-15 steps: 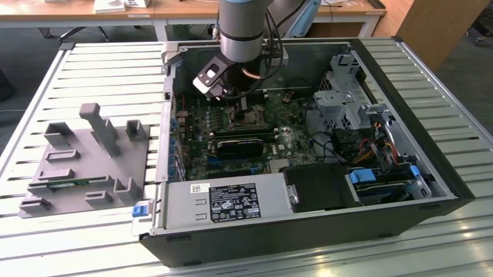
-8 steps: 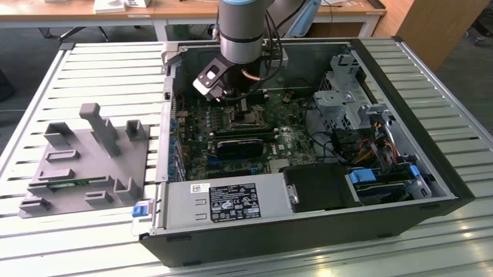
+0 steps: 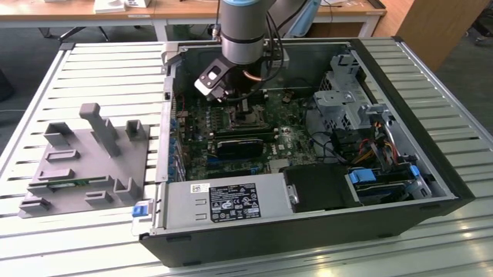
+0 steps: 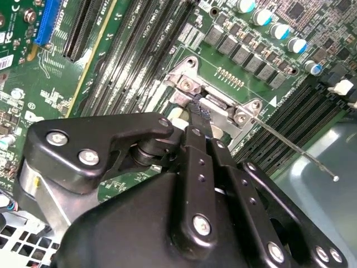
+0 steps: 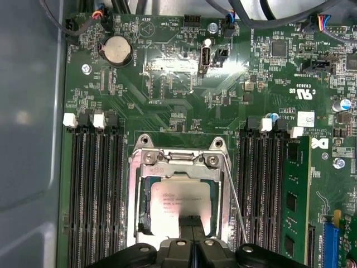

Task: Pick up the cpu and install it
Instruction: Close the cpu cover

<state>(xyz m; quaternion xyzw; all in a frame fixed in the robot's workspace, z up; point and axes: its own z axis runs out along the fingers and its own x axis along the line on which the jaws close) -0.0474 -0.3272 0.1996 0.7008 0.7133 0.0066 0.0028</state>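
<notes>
The cpu [image 5: 181, 201] lies flat inside the open socket frame [image 5: 139, 167] on the motherboard [image 5: 167, 100], its silver top facing up. This is clearest in the first wrist view. There the gripper [image 5: 193, 226] has its two dark fingertips drawn together with no gap between them. They rest at the cpu's edge, on the side towards the gripper body. Whether they press on the chip or only hover just above it is hard to judge from this angle. A thin metal lever [image 5: 234, 206] runs along one side of the frame. Banks of black memory slots [image 5: 95, 184] flank the socket, and a green memory stick [image 5: 294, 195] sits beyond the bank on the lever's side.

In the second wrist view the gripper [image 4: 198, 114] reaches down to the frame [image 4: 223, 106], fingers side by side and closed. The lever [image 4: 301, 153] stands out at a slant past the frame's corner, and long slots [image 4: 139, 50] run alongside.

In the exterior view the arm [image 3: 242, 34] stands over the open computer case [image 3: 431, 173] on a slatted table [image 3: 77, 75]. The gripper [image 3: 233, 103] is low over the socket area. A grey fixture [image 3: 85, 156] sits on the table outside the case, to the exterior view's left.
</notes>
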